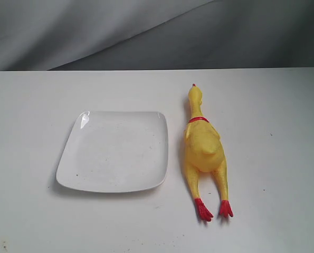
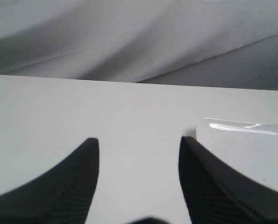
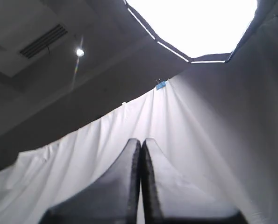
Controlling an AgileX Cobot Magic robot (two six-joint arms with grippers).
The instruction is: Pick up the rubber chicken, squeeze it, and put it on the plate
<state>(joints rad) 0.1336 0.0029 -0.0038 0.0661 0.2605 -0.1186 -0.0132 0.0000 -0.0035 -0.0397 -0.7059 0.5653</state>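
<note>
Entry: start state, nothing grasped.

Objects. The long yellow rubber chicken, with red feet, red neck band and red comb tip, lies flat on the white table, just beside the right edge of the glossy white square plate. I can't tell whether the two touch. The plate is bare.

Long axis. In the exterior view the chicken runs from near to far, roughly parallel to the plate's right edge, tilted slightly. The feet are at the near end and the head at the far end. The belly is the widest part, about mid-length.

My left gripper: released, fingers half open, over bare table. One corner of the plate sits well beyond and below one fingertip. No chicken shows in this view, and I judge it to lie beyond the plate from here.

My right gripper: clenched, fingertips pressed together on nothing. It is aimed upward at the grey cloth backdrop and a bright ceiling light panel. Neither table nor chicken is in its view.

Neither arm shows in the exterior view.

Judgement. The chicken is on the right arm's side, so the right arm has the shorter reach. It must first tip down and open. The jaws should close across the body, at right angles to the long axis, near the belly. The placement then moves leftward onto the plate.
</note>
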